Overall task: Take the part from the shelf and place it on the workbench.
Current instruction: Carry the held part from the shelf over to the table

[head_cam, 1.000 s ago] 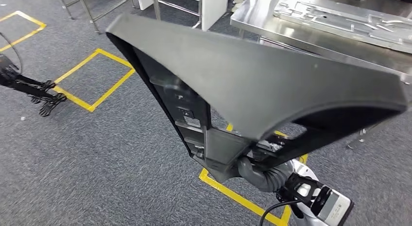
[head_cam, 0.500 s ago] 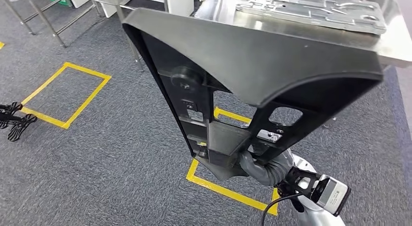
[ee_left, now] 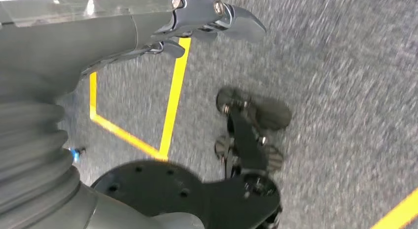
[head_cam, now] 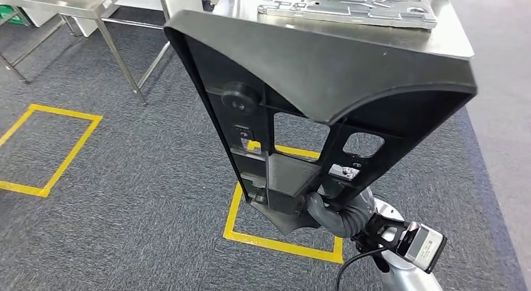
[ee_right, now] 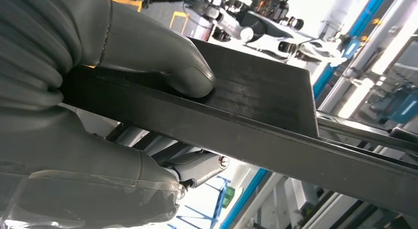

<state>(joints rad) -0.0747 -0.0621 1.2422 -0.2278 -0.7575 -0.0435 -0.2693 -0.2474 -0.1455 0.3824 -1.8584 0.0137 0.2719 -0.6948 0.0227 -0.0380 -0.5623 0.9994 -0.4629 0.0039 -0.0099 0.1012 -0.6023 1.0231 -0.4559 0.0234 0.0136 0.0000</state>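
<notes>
So the black part (head_cam: 325, 84) is gripped at its near end by the right hand (head_cam: 332, 213), carried toward the workbench (head_cam: 451, 44) far ahead. Left hand (ee_left: 207, 17) hangs with nothing held; how far open can't be told. Next, probably: the part gets lifted over the bench edge and set down.

Large black plastic part (head_cam: 350, 72), ribbed, cutouts, held upright before steel workbench (head_cam: 454, 44).

Place: a workshop or factory room
Floor: grey carpet (head_cam: 125, 197) with yellow tape squares (head_cam: 44, 150)
Tables: shiny steel workbench (head_cam: 448, 44) holding a metal plate (head_cam: 350, 6)
</notes>
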